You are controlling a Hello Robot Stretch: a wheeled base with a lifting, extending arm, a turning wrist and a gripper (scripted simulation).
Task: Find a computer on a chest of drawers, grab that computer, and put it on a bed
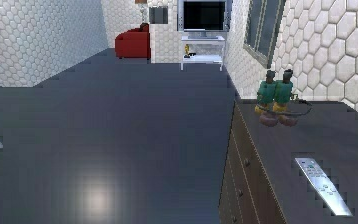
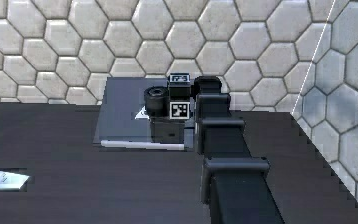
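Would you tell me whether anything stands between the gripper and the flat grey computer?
Nothing visible does: the gripper sits right at the flat grey computer on the dark chest top; contact cannot be told.

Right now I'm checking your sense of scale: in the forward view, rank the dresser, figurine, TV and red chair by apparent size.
1. dresser
2. figurine
3. TV and red chair, about alike.
Those two stand far off, so nearness inflates the figurine.
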